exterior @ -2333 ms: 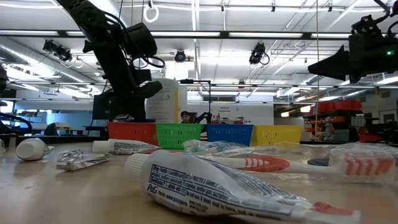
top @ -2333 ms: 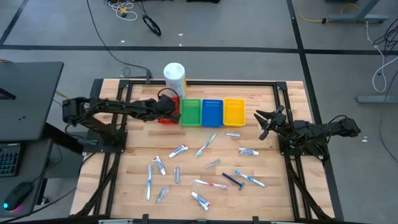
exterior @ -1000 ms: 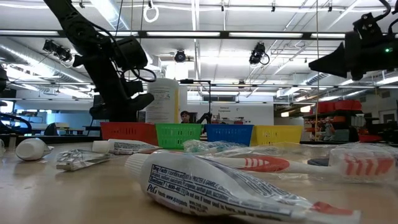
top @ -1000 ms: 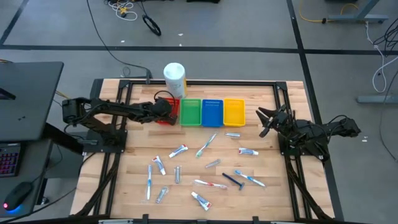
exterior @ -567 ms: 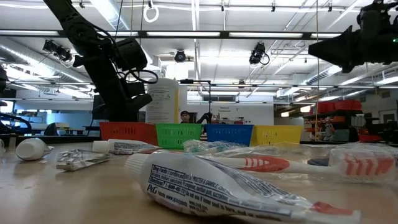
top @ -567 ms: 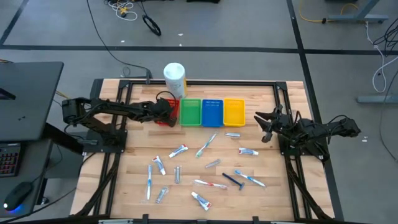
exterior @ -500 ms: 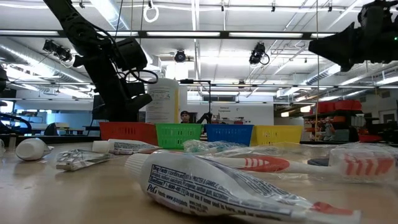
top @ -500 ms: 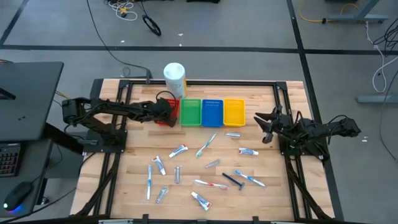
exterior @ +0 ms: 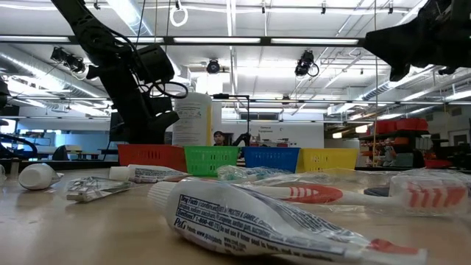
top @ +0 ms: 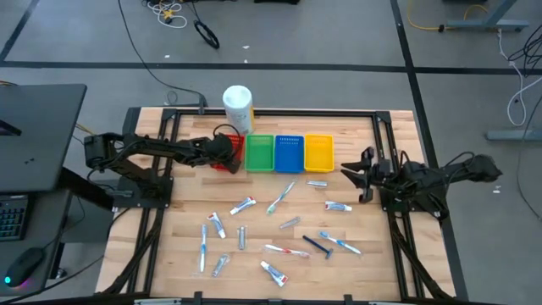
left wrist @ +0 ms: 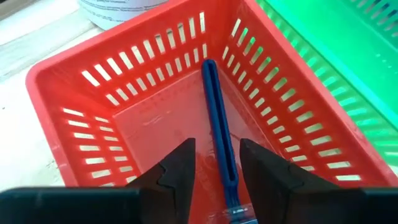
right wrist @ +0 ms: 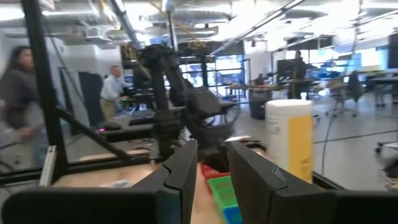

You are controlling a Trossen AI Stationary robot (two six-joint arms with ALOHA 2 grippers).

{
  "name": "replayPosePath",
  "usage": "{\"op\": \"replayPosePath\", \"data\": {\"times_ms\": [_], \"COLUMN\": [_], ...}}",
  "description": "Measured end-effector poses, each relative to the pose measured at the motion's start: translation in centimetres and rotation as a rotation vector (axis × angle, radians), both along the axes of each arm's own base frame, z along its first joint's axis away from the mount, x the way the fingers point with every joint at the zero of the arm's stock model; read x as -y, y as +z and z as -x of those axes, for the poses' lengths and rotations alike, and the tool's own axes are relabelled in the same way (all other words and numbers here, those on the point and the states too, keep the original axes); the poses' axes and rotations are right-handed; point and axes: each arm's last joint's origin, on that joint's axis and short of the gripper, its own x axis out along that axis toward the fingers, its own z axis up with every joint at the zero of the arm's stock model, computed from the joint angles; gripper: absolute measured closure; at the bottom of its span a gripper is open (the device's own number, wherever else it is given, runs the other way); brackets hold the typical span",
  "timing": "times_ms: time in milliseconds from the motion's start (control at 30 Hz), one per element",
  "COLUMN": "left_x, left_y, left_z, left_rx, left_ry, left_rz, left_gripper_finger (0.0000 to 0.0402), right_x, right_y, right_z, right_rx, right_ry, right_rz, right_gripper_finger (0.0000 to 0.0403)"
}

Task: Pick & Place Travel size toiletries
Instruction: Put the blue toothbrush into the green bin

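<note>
My left gripper (top: 225,151) (left wrist: 216,174) hangs open over the red bin (top: 236,142) at the left end of the bin row. A dark blue razor (left wrist: 217,124) lies flat on that bin's floor, below the gap between the fingers. My right gripper (top: 356,176) (right wrist: 210,168) is open and empty, raised above the table right of the yellow bin (top: 318,152). Several toiletries lie flat on the wood: a white tube (top: 243,204), a toothbrush (top: 281,197), a second blue razor (top: 318,246), a silvery tube (top: 290,222) and a tube (top: 339,206) near my right gripper.
The green bin (top: 259,152) and blue bin (top: 289,152) stand between the red and yellow ones. A large white canister (top: 238,106) stands behind the red bin at the far edge. Black frame rails (top: 398,246) run along the table's sides. People show in the room beyond.
My right gripper has shifted a little toward the table's near edge and centre, has turned at the wrist, and sits higher in the low view. My left gripper has come down over the red bin.
</note>
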Motion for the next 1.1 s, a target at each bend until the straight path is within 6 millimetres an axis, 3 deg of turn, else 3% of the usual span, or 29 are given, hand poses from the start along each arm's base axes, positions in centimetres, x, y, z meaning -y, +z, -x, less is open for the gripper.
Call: {"op": "replayPosePath", "data": {"times_ms": [133,633,1100], "left_x": [-0.2,-1.3,-0.9], "left_y": [0.6,5.8,6.2], "left_z": [-0.5,-3.9,-4.3], "left_rx": [0.015,0.121,0.115], "left_ry": [-0.005,-0.135,-0.179], "left_rz": [-0.009,-0.130,-0.152], "left_gripper_finger": [0.0276,0.0288,0.0290], "right_x": [-0.2,-0.9,-2.2], "right_y": [0.0,-0.4,1.0], "right_z": [-0.6,-3.0,-8.6], "right_rx": [0.008,-0.015,-0.200], "right_ry": [0.029,0.139,0.212], "right_rz": [-0.015,-0.072,-0.053], "right_gripper_finger": [0.0300,0.0300,0.0300]}}
